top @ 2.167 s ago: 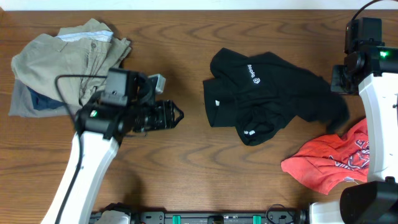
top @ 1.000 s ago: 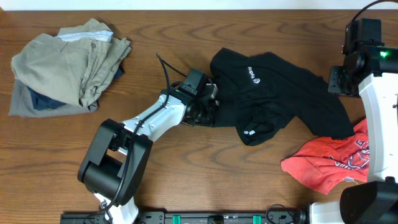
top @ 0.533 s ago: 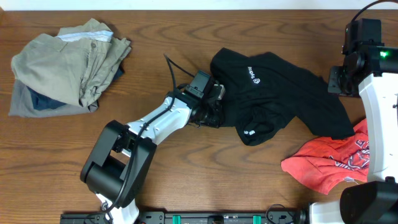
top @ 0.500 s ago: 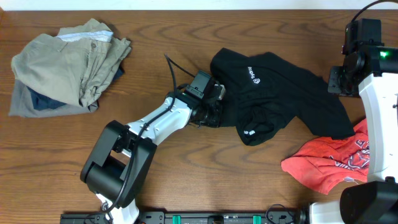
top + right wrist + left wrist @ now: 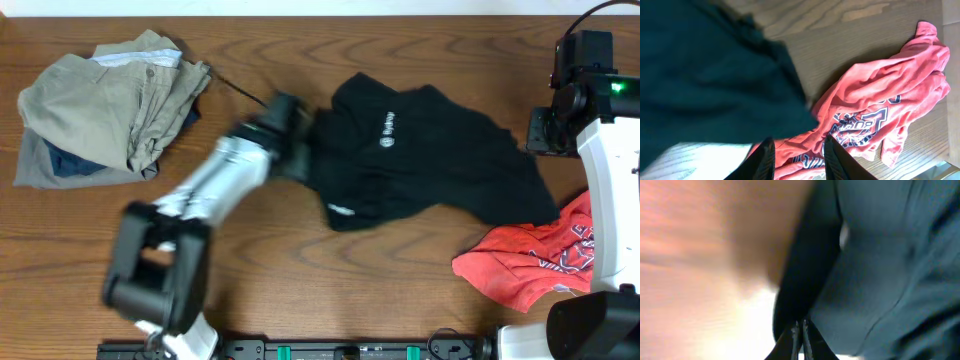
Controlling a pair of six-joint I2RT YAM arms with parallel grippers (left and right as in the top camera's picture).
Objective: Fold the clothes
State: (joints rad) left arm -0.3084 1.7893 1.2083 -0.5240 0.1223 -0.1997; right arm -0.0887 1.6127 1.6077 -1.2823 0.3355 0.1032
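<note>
On the table (image 5: 300, 280), centre — black shirt (image 5: 430, 165) spread, logo up | left gripper (image 5: 290, 140) blurred, we find it pinched on shirt's left edge | right gripper (image 5: 799, 159) fingers apart above red tee (image 5: 875, 115).

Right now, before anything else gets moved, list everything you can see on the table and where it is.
black shirt: one, black with a small white logo, table centre, lying loosely
red tee: one, red with print, crumpled at the near right
khaki garment: one pile, khaki, bunched at the far left
blue garment: one, blue, mostly hidden under the khaki garment
table: one, brown wood, under everything
left arm: one, white and black, blurred, reaching to the black shirt's left edge; jaws shut on the black shirt
right arm: one, white and black, at the right edge; jaws open over the red tee
</note>
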